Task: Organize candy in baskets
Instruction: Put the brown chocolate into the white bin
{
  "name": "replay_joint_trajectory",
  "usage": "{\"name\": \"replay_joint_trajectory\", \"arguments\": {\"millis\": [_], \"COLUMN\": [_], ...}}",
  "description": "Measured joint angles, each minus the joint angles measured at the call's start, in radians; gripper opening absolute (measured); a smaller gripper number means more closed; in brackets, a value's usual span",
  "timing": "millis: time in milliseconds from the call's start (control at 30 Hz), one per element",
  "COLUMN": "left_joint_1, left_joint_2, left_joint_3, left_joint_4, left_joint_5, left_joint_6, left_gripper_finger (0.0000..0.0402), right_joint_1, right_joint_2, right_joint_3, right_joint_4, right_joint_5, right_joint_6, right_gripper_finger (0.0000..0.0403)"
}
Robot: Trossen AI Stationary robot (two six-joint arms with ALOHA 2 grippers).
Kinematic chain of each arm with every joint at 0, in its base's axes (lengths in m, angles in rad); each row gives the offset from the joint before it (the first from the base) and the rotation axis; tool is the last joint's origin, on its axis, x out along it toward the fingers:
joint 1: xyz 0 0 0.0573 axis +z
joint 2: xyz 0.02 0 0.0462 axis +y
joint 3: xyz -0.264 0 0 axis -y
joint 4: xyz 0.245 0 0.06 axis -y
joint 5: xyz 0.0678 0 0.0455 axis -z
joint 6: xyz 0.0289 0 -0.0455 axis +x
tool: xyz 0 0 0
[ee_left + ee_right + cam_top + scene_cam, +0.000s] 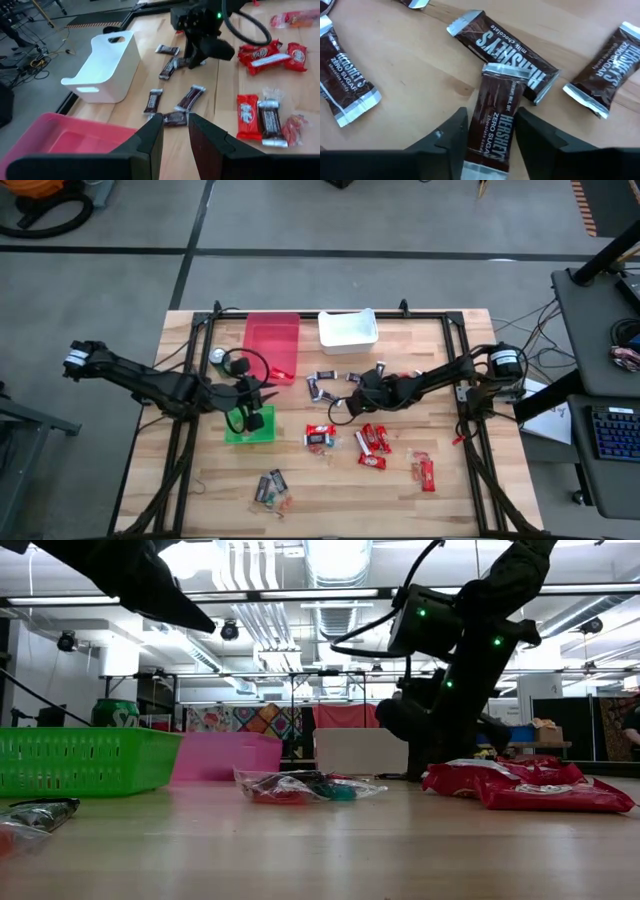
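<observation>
Wooden bench (330, 490), candy strewn mid-board.
Right claw (490, 131) straddles a dark Hershey's bar (496, 120), fingers closing round it; left claw (175, 131), narrowly parted, holds nothing.

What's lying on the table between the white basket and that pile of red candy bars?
Several dark mini bars lie scattered there, and the right gripper is down among them. The high view shows this, white basket above, red bars below.

The right arm (455, 660) reaches down behind red candy wrappers (530, 785); green basket (85, 760) sits far aside.
</observation>
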Motion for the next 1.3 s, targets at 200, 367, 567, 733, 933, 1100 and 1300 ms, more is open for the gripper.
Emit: {"name": "replay_joint_trajectory", "arguments": {"millis": [200, 367, 567, 733, 933, 1100, 1300], "left_joint_1": [0.000, 0.000, 0.000, -0.002, -0.003, -0.004, -0.018], "left_joint_2": [0.007, 0.007, 0.018, 0.018, 0.018, 0.047, 0.125], "left_joint_3": [0.000, 0.000, 0.000, 0.000, -0.004, -0.013, -0.014], "left_joint_4": [0.024, 0.036, 0.061, 0.070, 0.076, 0.110, 0.156], "left_joint_5": [0.000, 0.000, 0.000, 0.000, 0.000, 0.000, 0.001], "left_joint_6": [-0.016, -0.104, -0.196, -0.263, -0.337, -0.379, -0.390], "left_gripper_finger": [0.0076, 0.0076, 0.0076, 0.0076, 0.0076, 0.0076, 0.0076], "right_joint_1": [-0.001, -0.001, -0.001, -0.001, -0.001, -0.021, -0.091], "right_joint_2": [-0.020, -0.052, -0.114, -0.184, -0.265, -0.297, -0.294], "right_joint_3": [-0.001, -0.003, -0.004, -0.003, -0.004, -0.003, -0.003], "right_joint_4": [-0.001, -0.009, -0.006, -0.004, 0.052, 0.166, 0.282], "right_joint_5": [-0.005, -0.022, -0.050, -0.051, -0.046, -0.103, -0.216], "right_joint_6": [-0.074, -0.143, -0.230, -0.315, -0.440, -0.572, -0.692], "right_gripper_finger": [0.0084, 0.0038, 0.0012, 0.0011, 0.0011, 0.0011, 0.0011]}}
